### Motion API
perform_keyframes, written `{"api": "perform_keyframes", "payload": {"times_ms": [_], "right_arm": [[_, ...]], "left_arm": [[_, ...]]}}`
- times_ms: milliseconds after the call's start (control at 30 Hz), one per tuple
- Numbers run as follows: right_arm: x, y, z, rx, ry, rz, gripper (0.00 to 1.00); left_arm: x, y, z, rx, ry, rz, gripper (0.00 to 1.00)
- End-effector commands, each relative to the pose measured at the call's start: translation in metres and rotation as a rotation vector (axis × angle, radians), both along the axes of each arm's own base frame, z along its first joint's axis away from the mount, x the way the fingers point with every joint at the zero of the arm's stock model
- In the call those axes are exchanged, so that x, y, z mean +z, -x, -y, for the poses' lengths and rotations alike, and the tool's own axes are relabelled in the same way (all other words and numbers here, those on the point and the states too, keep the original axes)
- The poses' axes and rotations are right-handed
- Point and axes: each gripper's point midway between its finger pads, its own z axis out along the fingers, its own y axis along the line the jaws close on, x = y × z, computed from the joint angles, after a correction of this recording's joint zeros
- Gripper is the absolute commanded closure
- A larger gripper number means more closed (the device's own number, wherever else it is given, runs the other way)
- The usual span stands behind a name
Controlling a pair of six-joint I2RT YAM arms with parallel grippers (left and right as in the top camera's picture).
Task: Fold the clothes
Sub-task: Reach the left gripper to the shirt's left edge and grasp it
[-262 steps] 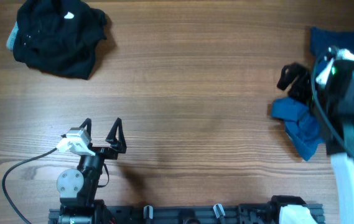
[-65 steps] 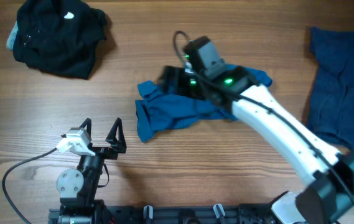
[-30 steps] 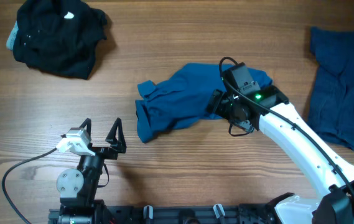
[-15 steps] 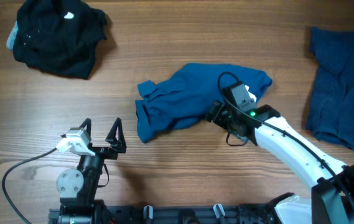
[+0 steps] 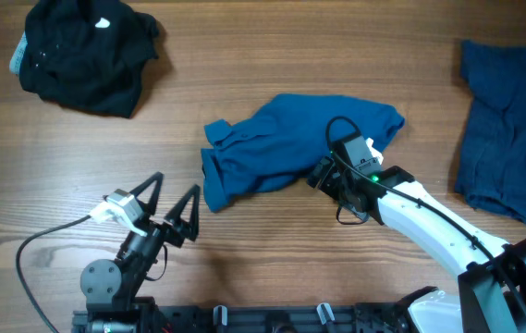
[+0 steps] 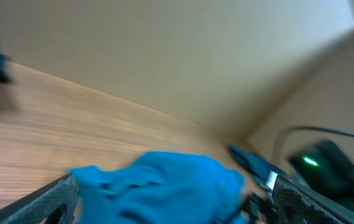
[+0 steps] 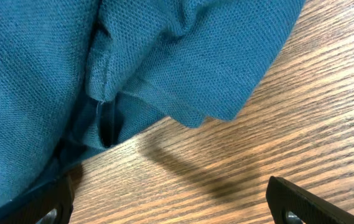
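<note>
A crumpled blue polo shirt lies in the middle of the wooden table. It fills the top of the right wrist view and shows blurred in the left wrist view. My right gripper is open and empty, low over the table at the shirt's near edge. My left gripper is open and empty, to the left of and nearer than the shirt, its fingers pointing toward it.
A black garment is heaped at the far left corner. A dark blue garment lies spread along the right edge. Bare wood lies between the shirt and both garments.
My right gripper has come down to the blue shirt's near edge. My left arm has swung up and right, its fingers now pointing at the shirt.
</note>
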Motion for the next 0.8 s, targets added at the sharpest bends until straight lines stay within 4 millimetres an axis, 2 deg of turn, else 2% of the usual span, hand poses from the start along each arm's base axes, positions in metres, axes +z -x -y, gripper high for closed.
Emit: {"api": "perform_keyframes", "payload": {"times_ms": [0,67,100,200,300,367,533,667,767], "right_arm": [[-0.001,-0.002,0.002,-0.020,0.008,0.008,0.00],[-0.001,-0.002,0.002,-0.022,0.007,0.008,0.00],[-0.001,-0.002,0.002,-0.023,0.007,0.008,0.00],[-0.001,-0.002,0.003,-0.037,0.007,0.009,0.00],[-0.001,-0.003,0.003,-0.042,0.008,0.010,0.00],[-0.001,-0.003,0.003,-0.042,0.008,0.010,0.00],[0.000,-0.004,0.004,-0.043,0.012,0.015,0.00],[0.000,-0.004,0.005,-0.043,0.017,0.017,0.00],[0.000,-0.005,0.006,-0.047,0.021,0.020,0.00]], "left_arm": [[0.025,0.016,0.020,-0.135,0.008,0.024,0.00],[0.038,0.014,0.014,-0.094,-0.020,0.011,0.01],[0.038,0.010,0.009,-0.058,-0.029,-0.042,0.01],[0.023,0.000,-0.006,0.041,-0.032,-0.232,0.01],[-0.001,-0.010,-0.016,0.098,-0.049,-0.442,0.01],[-0.020,-0.019,-0.014,0.082,-0.069,-0.584,0.01],[-0.056,-0.028,-0.002,0.020,-0.124,-0.758,0.00],[-0.084,-0.031,0.002,0.012,-0.094,-0.889,0.00],[-0.087,-0.033,0.020,-0.092,-0.021,-0.927,0.00]]}}
